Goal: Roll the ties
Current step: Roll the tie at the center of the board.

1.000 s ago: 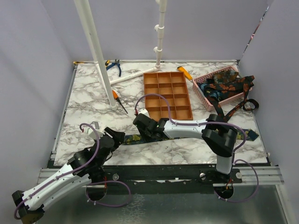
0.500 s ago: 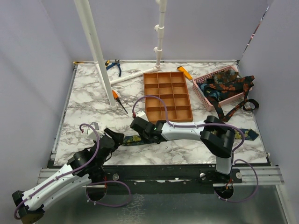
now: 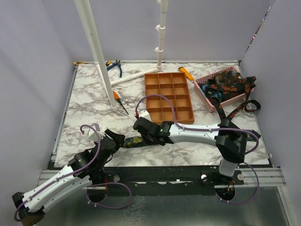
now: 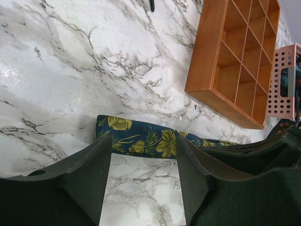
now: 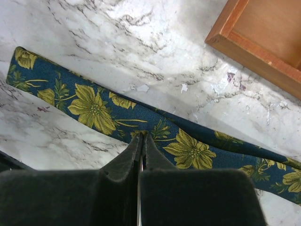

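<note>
A navy tie (image 3: 133, 141) with yellow-gold flowers lies flat along the near part of the marble table. In the left wrist view its end (image 4: 141, 139) lies just beyond my left gripper (image 4: 144, 143), whose fingers stand open over bare marble. My left gripper (image 3: 117, 139) sits at that end. My right gripper (image 5: 142, 136) is shut, its tips just above the tie (image 5: 94, 108). From above, the right gripper (image 3: 140, 135) is a little right of the left one. More ties (image 3: 228, 87) are heaped in the pink basket.
An orange compartment tray (image 3: 168, 96) stands behind the grippers; its corner (image 5: 263, 33) is close to the right one. The pink basket (image 3: 205, 95) is at back right. White pipes (image 3: 101, 61), pliers (image 3: 114, 66) and a screwdriver (image 3: 118, 101) lie at back left.
My right gripper has closed above the tie, and the right arm's elbow has swung out to the right. The left arm has not moved.
</note>
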### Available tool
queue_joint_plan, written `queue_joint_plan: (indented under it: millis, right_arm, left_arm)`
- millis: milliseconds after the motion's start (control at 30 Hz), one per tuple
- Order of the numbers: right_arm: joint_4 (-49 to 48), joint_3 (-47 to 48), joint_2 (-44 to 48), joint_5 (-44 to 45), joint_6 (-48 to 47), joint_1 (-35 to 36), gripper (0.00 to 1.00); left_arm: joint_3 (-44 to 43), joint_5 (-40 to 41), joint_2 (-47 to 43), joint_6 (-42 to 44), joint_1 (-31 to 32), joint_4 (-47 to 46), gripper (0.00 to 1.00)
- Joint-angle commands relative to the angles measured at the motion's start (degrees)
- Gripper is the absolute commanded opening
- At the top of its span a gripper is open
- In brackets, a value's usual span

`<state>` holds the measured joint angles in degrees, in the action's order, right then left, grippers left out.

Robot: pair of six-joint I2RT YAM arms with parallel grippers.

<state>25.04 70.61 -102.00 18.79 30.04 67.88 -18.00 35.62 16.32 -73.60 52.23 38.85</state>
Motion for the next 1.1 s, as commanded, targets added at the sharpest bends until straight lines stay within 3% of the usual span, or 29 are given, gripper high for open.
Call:
queue_joint_plan:
  millis: [0, 500, 567, 633, 700, 900, 1067]
  right_arm:
    - [-0.1, -2.2, -0.8, -2.1, 2.0, 0.6, 0.01]
    - [-2.7, -1.3, -5.9, -5.2, 1.8, 0.7, 0.02]
    - [-2.4, -1.8, -4.6, -4.4, 2.9, 0.6, 0.3]
    - [-1.8, -2.8, -2.2, -2.4, 4.3, 0.6, 0.46]
    - [-1.4, -4.5, 0.9, -0.4, 5.7, 0.6, 0.53]
    - [-1.7, -12.3, 9.0, 4.2, 9.9, -0.1, 0.5]
    - [-3.2, -18.9, 14.7, 5.5, 12.9, -0.5, 0.46]
  left_arm:
    - [0.1, 1.0, 0.8, -0.7, -0.3, 0.5, 0.58]
    - [1.1, -0.8, -0.6, -1.6, -0.2, 0.5, 0.5]
    - [0.7, -1.8, 0.3, -0.4, -0.2, -0.6, 0.5]
    - [0.5, -4.5, 2.2, 1.7, -0.2, -2.9, 0.43]
    - [0.2, -7.8, 5.3, 3.5, -0.2, -5.9, 0.33]
    - [0.7, -14.9, 15.9, 5.7, -0.2, -13.7, 0.07]
    - [5.1, -12.6, 16.8, 1.6, -0.2, -14.9, 0.0]
